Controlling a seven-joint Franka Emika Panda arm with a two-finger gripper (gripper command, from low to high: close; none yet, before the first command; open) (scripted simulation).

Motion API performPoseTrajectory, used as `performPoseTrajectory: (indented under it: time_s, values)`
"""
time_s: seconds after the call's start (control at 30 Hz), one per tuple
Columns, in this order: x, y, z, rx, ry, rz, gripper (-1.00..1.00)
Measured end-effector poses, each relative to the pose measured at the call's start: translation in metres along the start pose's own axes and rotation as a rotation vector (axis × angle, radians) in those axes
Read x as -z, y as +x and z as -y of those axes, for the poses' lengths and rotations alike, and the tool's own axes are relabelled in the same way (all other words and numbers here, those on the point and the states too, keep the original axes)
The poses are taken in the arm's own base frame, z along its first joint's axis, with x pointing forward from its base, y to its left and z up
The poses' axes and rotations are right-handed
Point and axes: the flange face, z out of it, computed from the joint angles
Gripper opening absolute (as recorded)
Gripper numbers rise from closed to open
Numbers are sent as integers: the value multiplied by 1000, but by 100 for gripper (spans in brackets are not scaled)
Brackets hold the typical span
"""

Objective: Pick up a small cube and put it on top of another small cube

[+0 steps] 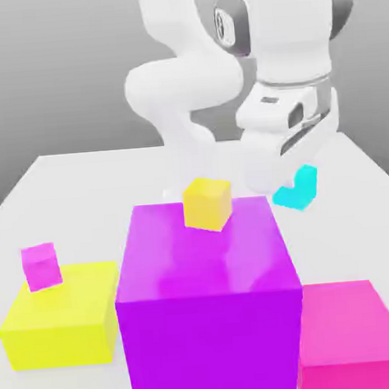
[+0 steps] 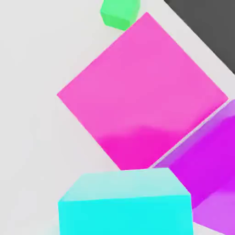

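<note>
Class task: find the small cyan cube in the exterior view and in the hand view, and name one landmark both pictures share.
Exterior view: the small cyan cube sits right of centre, just under the gripper, behind the big purple block.
Hand view: the same cube shows large and close to the camera.
Shared landmark: the big pink block, beside the purple block.

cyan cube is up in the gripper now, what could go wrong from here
1. The gripper holds the small cyan cube by little of its bulk; a quick swing might shift or drop it.
2. The small orange-yellow cube on the big purple block is a tiny landing spot, so a slightly off-centre release could let the cyan cube slide off.
3. Coming in low might knock the orange-yellow cube off the purple block.
</note>
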Motion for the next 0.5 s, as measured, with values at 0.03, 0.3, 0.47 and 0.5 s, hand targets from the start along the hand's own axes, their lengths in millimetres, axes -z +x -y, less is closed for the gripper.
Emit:
performPoseTrajectory:
  time_s: [0.03, 0.3, 0.47, 0.5]
  values:
    - [10, -2, -10, 24, -8, -5, -100]
    - [50, -24, -76, 158, -81, -28, -100]
    - [15, -24, -81, 162, -82, -28, 100]
    - [15, -24, -81, 162, -82, -28, 100]
